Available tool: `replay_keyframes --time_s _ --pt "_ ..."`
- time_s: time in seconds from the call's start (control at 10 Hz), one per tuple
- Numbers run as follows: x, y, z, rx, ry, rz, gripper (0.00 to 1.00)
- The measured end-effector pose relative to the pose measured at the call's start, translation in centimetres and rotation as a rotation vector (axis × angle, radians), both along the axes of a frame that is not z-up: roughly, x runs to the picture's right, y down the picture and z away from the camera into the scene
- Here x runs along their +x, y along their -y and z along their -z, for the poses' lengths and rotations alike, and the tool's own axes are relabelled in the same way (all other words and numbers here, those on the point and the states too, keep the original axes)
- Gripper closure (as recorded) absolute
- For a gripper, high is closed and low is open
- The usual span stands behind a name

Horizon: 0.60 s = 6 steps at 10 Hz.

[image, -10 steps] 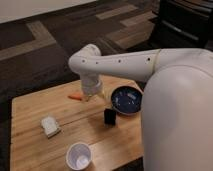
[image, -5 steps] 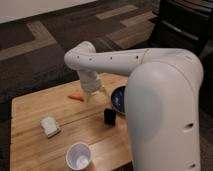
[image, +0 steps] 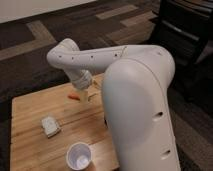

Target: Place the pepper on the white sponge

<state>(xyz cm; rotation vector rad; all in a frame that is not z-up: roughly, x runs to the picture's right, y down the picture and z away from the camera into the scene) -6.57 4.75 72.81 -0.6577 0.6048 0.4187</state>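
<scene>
Gripper (image: pixel 90 95) well above pepper's level — cup (image: pixel 79 156) upright, apart.

1. a big, smooth, glossy white rounded shell (image: pixel 137 100) is filling the foreground, with a few small dark recessed dots showing down its right side.
2. a slimmer white tubular link (image: pixel 97 56) is extending from it, carrying a row of tiny dark dots and a thin seam line.
3. a rounded white elbow joint (image: pixel 61 52) is capping that link and giving way to a greyer, shadowed wrist section (image: pixel 81 79).
4. the pale gripper (image: pixel 90 93) is sitting at the wrist's end, well above the far part of the light wooden table (image: pixel 35 107).
</scene>
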Motion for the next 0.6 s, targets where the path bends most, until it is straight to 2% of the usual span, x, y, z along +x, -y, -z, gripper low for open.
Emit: replay_keyframes --time_s 0.2,0.4,0.6 --pt "-0.1 0.0 -0.1 0.004 0.001 0.003 0.35" --pt "-0.8 1.7 -1.6 0.064 0.059 0.013 0.35" --pt "-1.8 3.9 -2.8 0.151 0.142 0.029 0.35"
